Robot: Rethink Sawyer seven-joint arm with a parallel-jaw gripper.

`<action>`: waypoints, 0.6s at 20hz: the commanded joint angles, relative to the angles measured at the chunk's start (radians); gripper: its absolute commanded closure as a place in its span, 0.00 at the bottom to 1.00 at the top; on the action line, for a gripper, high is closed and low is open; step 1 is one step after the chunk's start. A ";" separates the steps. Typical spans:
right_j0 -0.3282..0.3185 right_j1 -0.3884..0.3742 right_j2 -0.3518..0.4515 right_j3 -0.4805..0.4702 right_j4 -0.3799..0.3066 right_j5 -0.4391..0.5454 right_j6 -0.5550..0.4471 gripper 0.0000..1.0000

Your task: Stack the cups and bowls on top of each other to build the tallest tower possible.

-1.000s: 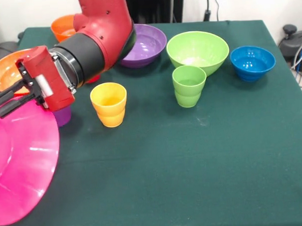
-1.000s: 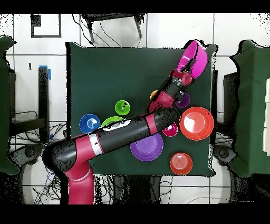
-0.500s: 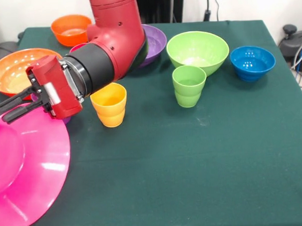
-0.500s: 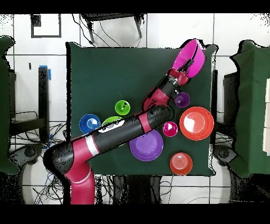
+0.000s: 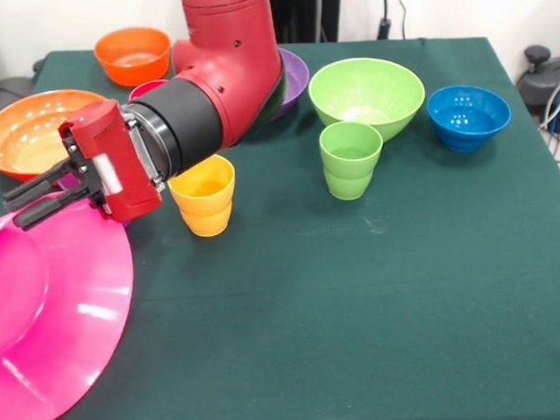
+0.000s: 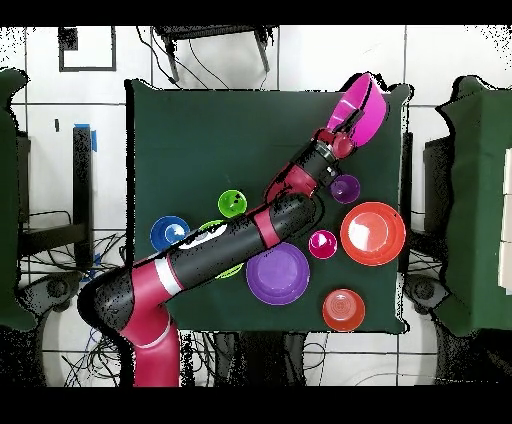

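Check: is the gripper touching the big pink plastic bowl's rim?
Touching. Front view: the gripper has its black fingers closed over the tilted big pink plastic bowl at its upper rim.

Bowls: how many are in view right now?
6: pink bowl tilted at the gripper; large orange behind it; small orange; purple behind the arm; lime green; blue.

The surface has a dark green cover. Resting on it: yellow cup, green cup, lime green bowl, blue bowl, purple bowl, large orange bowl, small orange bowl.
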 commanded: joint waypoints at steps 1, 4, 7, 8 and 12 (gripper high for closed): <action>0.004 -0.071 0.124 -0.191 -0.278 -0.016 0.059 1.00; 0.006 -0.093 0.146 -0.183 -0.351 -0.063 0.090 1.00; 0.009 -0.124 0.178 -0.182 -0.425 -0.109 0.119 1.00; 0.012 -0.138 0.191 -0.180 -0.462 -0.131 0.129 1.00; 0.025 -0.190 0.256 -0.162 -0.572 -0.221 0.183 1.00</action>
